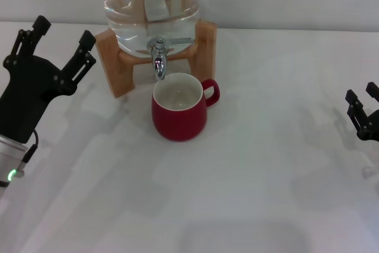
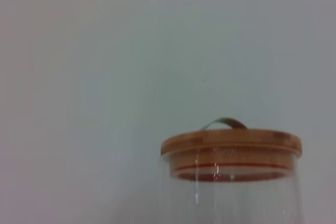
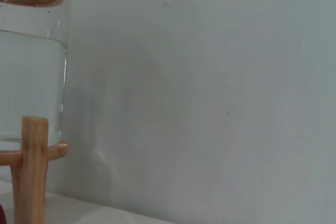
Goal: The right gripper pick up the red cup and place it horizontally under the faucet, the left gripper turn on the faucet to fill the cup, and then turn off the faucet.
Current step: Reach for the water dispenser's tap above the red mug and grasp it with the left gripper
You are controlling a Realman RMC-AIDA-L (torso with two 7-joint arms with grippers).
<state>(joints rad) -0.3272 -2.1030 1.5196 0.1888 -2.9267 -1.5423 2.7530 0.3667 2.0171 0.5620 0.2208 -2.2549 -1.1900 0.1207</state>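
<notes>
Sitting upright directly under the faucet point(image 1: 158, 57): red cup point(image 1: 179, 112), likely rigid, breakable, slippery-glazed, best gripped around its body; left gripper point(image 1: 56, 42) spread beside the faucet, right gripper point(image 1: 363, 109) apparently spread, well off

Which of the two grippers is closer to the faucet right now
The left gripper, the one with the green light, open beside the wooden stand. The right gripper sits far off at the table's edge, away from the faucet.
</notes>
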